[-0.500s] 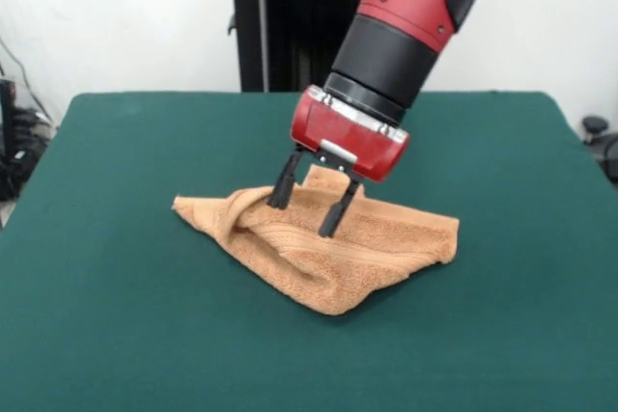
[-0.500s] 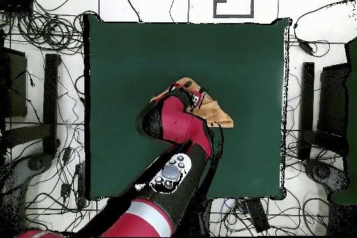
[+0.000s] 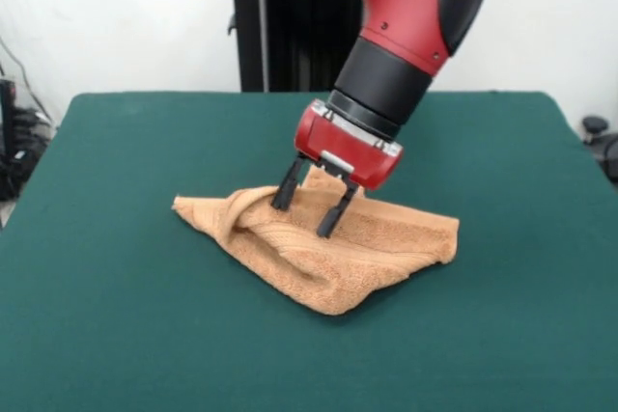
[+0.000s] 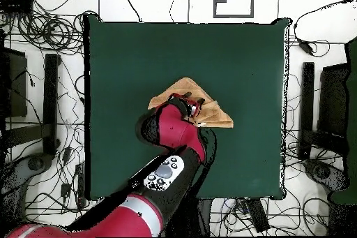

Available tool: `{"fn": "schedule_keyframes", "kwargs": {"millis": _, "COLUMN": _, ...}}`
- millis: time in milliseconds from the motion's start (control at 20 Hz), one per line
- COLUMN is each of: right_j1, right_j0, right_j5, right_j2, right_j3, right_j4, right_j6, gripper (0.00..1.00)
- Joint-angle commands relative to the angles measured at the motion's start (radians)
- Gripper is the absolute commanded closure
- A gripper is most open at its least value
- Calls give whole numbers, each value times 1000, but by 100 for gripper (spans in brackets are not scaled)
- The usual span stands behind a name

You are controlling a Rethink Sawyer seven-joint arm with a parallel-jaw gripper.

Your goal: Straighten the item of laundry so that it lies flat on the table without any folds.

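Observation:
The orange-tan towel (image 3: 377, 248) lies crumpled in the middle of the green table (image 3: 126, 335), with a rolled fold at its left end and a raised peak behind the gripper. My gripper (image 3: 302, 220) points down over the towel's left-middle part. It is open, its two black fingers (image 3: 333, 214) apart, and their tips touch the towel's top. I cannot tell whether cloth sits between them. In the overhead view the towel (image 4: 183, 88) is a rough triangle, and the arm covers its near side and most of the gripper (image 4: 196, 109).
The table (image 4: 139, 47) spreads wide on all sides of the towel. The black pedestal (image 3: 290, 36) stands behind the table's far edge. Cables and black stands (image 4: 50, 95) lie on the floor around the table.

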Motion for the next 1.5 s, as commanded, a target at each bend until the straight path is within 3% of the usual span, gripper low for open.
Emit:
{"fn": "schedule_keyframes", "kwargs": {"millis": 50, "right_j1": 24, "right_j0": 73, "right_j5": 14, "right_j2": -25, "right_j3": 119, "right_j4": 66, "right_j6": 252, "gripper": 0}}
{"fn": "schedule_keyframes", "kwargs": {"millis": 1500, "right_j1": 37, "right_j0": 70, "right_j5": 34, "right_j2": -43, "right_j3": 86, "right_j4": 66, "right_j6": 224, "gripper": 0}}
